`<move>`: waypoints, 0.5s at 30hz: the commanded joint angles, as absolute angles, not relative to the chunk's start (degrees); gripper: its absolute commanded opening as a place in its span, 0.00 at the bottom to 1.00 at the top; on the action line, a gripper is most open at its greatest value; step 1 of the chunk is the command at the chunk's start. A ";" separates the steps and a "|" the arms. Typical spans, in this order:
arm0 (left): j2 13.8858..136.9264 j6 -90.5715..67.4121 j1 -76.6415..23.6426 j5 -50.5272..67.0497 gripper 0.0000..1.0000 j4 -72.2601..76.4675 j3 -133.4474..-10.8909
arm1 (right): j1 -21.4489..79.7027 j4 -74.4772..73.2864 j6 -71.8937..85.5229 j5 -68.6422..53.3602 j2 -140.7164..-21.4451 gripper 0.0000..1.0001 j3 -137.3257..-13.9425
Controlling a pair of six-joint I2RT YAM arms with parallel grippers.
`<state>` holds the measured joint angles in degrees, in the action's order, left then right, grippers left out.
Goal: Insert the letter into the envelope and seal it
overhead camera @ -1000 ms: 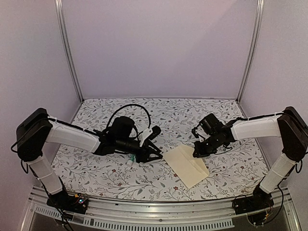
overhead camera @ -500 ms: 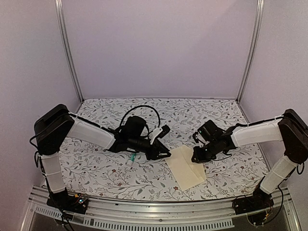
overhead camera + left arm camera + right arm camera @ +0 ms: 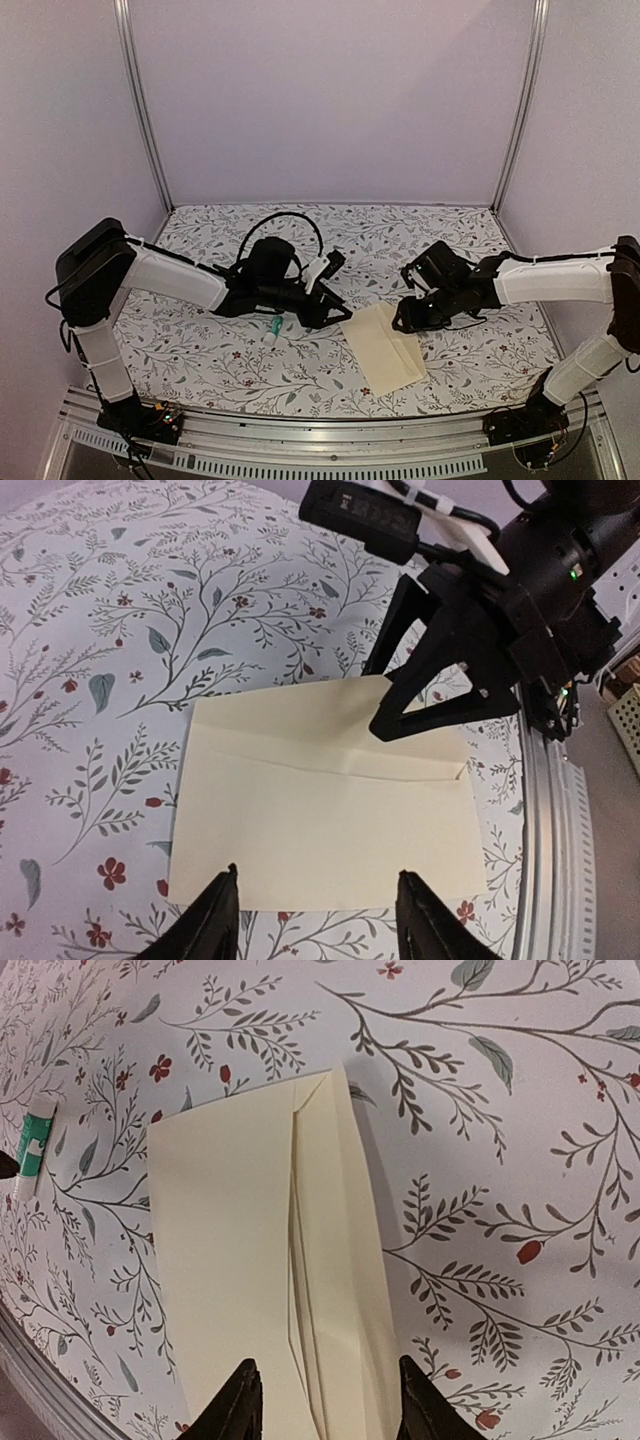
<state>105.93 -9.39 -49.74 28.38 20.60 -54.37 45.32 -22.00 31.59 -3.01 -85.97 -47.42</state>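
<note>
The cream envelope [image 3: 385, 345] lies flat on the floral cloth between the two arms, its flap folded down over the body [image 3: 250, 1260]. The letter is out of view. My left gripper [image 3: 335, 312] is at the envelope's left end, and its jaws stand open over the near edge [image 3: 318, 880] with nothing gripped. At the flap side my right gripper [image 3: 403, 322] hovers just above the paper with its fingers spread [image 3: 325, 1370]. The left wrist view shows it as open black fingers [image 3: 430, 695] at the envelope's far edge [image 3: 320, 820].
A small green-and-white tube [image 3: 272, 330] lies on the cloth left of the envelope, under the left arm; it also shows in the right wrist view [image 3: 35, 1140]. A metal rail [image 3: 545, 810] runs along the table's near edge. Purple walls close in the back and sides.
My right gripper has gone from shut to open at the flap. The left gripper reached toward the envelope and widened. The envelope turned slightly and lies flatter.
</note>
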 commanded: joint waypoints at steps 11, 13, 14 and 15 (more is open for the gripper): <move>83.71 -9.99 -49.13 7.31 0.79 16.01 -42.24 | 45.53 -20.60 29.46 3.06 -73.94 0.67 -49.19; 80.22 -11.42 -49.14 4.98 0.81 15.30 -40.01 | 45.53 -18.81 29.30 3.95 -72.39 0.70 -47.37; 78.69 -12.32 -49.15 4.06 0.81 14.47 -39.21 | 45.57 -17.75 29.34 4.34 -71.30 0.72 -46.26; 77.60 -13.21 -49.19 3.11 0.81 13.28 -38.56 | 45.53 -16.38 29.23 4.73 -70.60 0.74 -45.12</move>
